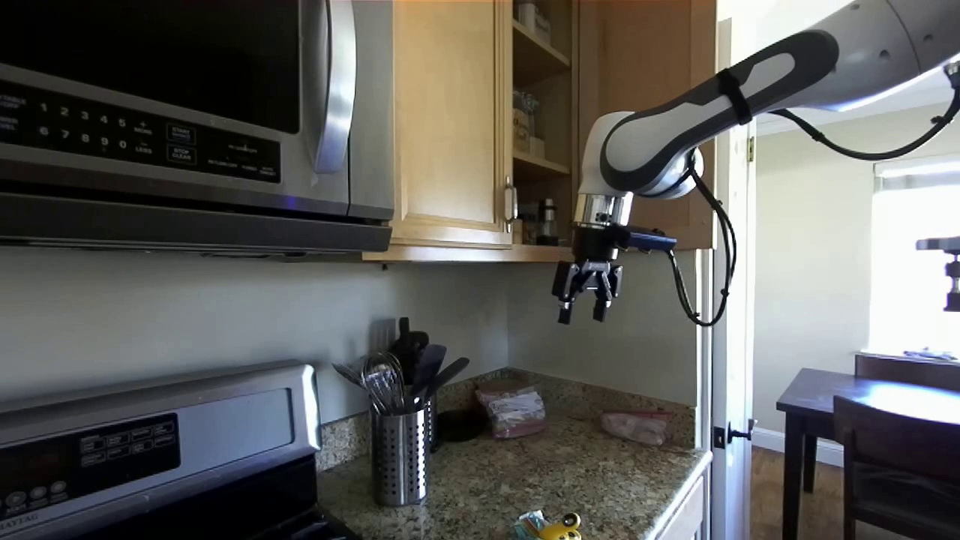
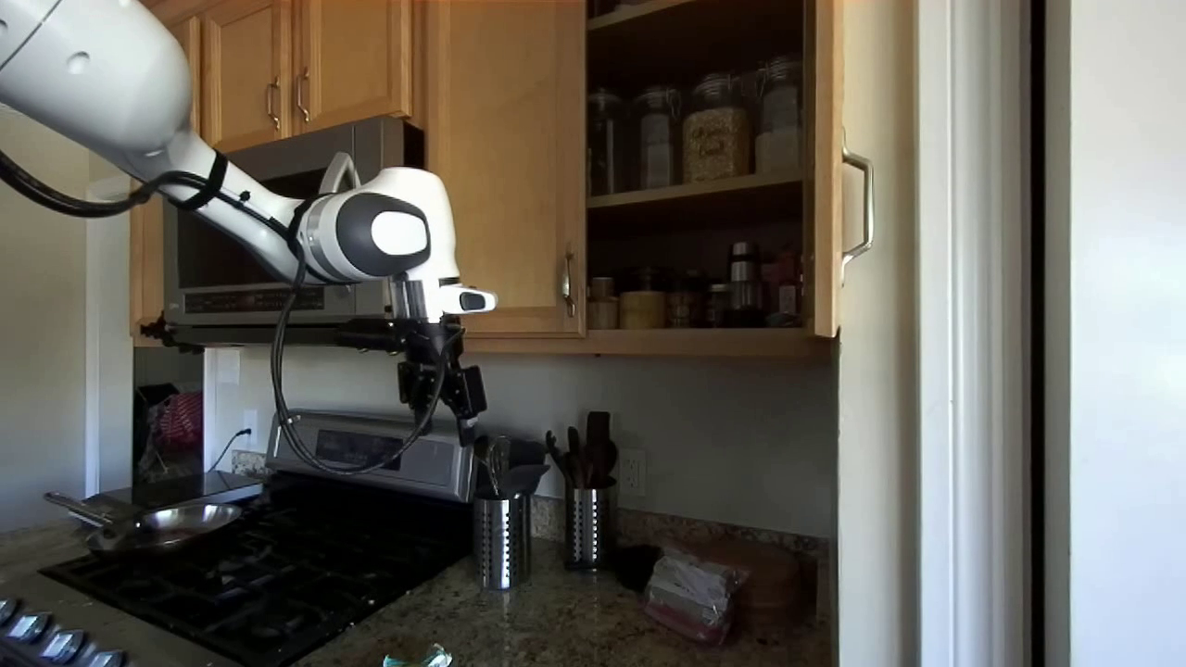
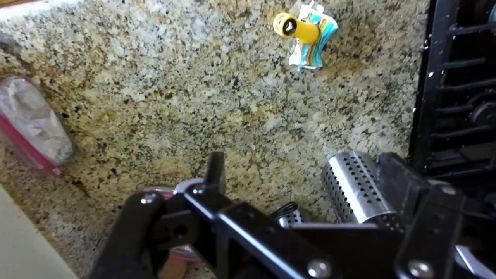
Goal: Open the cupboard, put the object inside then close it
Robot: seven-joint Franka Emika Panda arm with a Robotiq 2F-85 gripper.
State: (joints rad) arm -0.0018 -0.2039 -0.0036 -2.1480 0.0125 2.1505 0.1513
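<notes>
The light wood cupboard (image 1: 450, 127) shows in both exterior views (image 2: 505, 167). Its left door is shut and its right door (image 2: 825, 167) stands open, with a silver handle outside. Jars and cans stand on its shelves. A yellow object (image 3: 304, 31) with a blue, striped wrapper lies on the granite counter in the wrist view; part of it shows at the bottom edge in both exterior views (image 1: 559, 529). My gripper (image 1: 583, 311) is open and empty, pointing down, just below the cupboard's bottom level and high above the counter. It also shows in the wrist view (image 3: 304, 166).
A steel microwave (image 1: 322, 195) hangs beside the cupboard above the stove (image 2: 278, 565). Two perforated utensil holders (image 2: 503, 547) stand near the back wall. Plastic bags (image 1: 514, 409) lie on the counter. A pan (image 2: 171, 528) sits at the stove's far side.
</notes>
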